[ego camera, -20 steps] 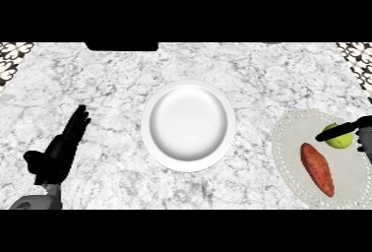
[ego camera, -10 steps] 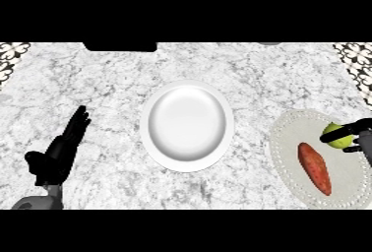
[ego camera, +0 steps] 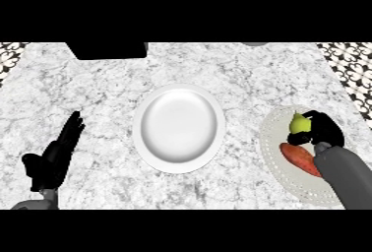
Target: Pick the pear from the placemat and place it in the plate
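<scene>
Yellow-green pear (ego camera: 298, 123) over placemat (ego camera: 280, 133), right hand (ego camera: 323, 132) curled around it

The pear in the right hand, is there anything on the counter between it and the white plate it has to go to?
Nothing visible. The right hand is curled round the pear over the placemat. Only bare marble counter lies between there and the plate. The orange vegetable lies nearer the robot, off that path.

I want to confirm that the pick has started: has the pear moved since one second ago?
Yes. The pear, held in the right hand, has shifted slightly left toward the plate, still over the placemat.
</scene>
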You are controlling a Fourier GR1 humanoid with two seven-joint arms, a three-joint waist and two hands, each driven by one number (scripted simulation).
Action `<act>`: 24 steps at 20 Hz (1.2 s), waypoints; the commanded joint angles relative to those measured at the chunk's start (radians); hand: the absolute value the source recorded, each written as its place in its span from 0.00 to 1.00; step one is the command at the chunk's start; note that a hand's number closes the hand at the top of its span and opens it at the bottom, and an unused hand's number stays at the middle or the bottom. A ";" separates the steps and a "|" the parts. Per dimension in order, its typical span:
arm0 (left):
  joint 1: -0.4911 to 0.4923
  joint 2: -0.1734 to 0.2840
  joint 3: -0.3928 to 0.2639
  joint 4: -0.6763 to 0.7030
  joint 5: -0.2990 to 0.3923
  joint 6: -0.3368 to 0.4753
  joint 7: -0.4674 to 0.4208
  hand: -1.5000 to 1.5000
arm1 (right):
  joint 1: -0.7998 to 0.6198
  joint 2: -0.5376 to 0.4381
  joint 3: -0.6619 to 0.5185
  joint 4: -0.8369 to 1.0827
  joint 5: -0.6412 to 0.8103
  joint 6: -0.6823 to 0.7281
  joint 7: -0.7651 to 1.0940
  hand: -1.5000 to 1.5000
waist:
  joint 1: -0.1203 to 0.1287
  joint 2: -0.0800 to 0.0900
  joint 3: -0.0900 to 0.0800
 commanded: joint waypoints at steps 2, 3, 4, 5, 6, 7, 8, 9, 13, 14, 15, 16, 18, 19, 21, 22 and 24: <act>0.037 0.031 0.029 0.001 0.011 -0.011 -0.003 0.50 | 0.095 0.069 0.169 -0.240 0.167 -0.154 -0.020 1.00 | -0.036 -0.017 0.005; 0.027 0.026 0.032 -0.008 0.016 -0.002 0.012 0.50 | 0.134 0.069 0.183 -0.299 0.186 -0.193 -0.026 1.00 | -0.050 -0.014 0.008; 0.045 0.008 0.019 -0.004 0.006 0.007 0.001 0.50 | 0.178 0.074 0.215 -0.344 0.207 -0.205 -0.024 1.00 | -0.061 -0.014 0.007; 0.036 0.003 0.023 -0.005 -0.005 0.029 -0.005 0.50 | 0.195 0.056 0.243 -0.387 0.256 -0.222 0.003 1.00 | -0.068 -0.013 0.006; 0.047 0.004 0.028 -0.003 0.004 0.023 -0.002 0.50 | 0.196 0.056 0.264 -0.439 0.288 -0.222 0.047 1.00 | -0.064 -0.014 0.005; 0.072 0.008 0.023 -0.016 -0.001 0.016 -0.021 0.50 | 0.237 0.053 0.280 -0.493 0.327 -0.258 0.075 1.00 | -0.053 -0.009 0.007; 0.070 -0.004 0.023 -0.016 0.013 0.012 -0.016 0.50 | 0.236 0.059 0.300 -0.546 0.360 -0.264 0.099 1.00 | -0.059 -0.013 0.006; 0.043 0.018 0.028 -0.020 0.004 0.015 0.011 0.50 | 0.247 0.035 0.306 -0.609 0.394 -0.268 0.125 1.00 | -0.069 -0.009 0.007; 0.061 0.004 0.031 -0.036 0.005 0.027 -0.009 0.50 | 0.288 -0.025 0.323 -0.835 0.558 -0.247 0.248 1.00 | -0.060 -0.006 0.007; 0.054 0.022 0.043 -0.031 0.016 0.013 0.004 0.50 | 0.296 -0.021 0.329 -0.885 0.611 -0.254 0.268 1.00 | -0.064 -0.006 0.007; 0.037 0.002 0.037 -0.019 0.007 0.031 -0.004 0.50 | 0.308 -0.030 0.335 -0.940 0.661 -0.238 0.289 1.00 | -0.073 -0.002 0.006; 0.077 0.018 0.036 -0.042 0.009 0.006 -0.036 0.50 | 0.344 -0.042 0.332 -1.003 0.701 -0.221 0.323 1.00 | -0.052 -0.001 0.008; 0.059 0.009 0.031 -0.039 0.019 0.002 -0.003 0.50 | 0.344 -0.013 0.355 -1.103 0.807 -0.143 0.396 1.00 | -0.043 0.006 0.008; 0.045 0.004 0.014 -0.043 0.008 0.003 0.009 0.50 | 0.390 -0.023 0.369 -1.176 0.847 -0.121 0.413 1.00 | -0.043 0.010 0.010; 0.043 0.027 0.022 -0.069 0.020 -0.022 0.017 0.50 | 0.412 0.042 0.403 -1.257 0.951 -0.038 0.481 1.00 | 0.000 0.022 0.012; 0.032 0.012 0.016 -0.056 0.011 -0.006 0.016 0.50 | 0.461 0.043 0.436 -1.324 0.996 -0.007 0.489 1.00 | -0.015 0.020 0.011; 0.008 -0.004 -0.003 -0.054 -0.005 -0.001 0.012 0.50 | 0.425 0.097 0.435 -1.404 1.052 0.120 0.521 1.00 | 0.019 0.031 0.013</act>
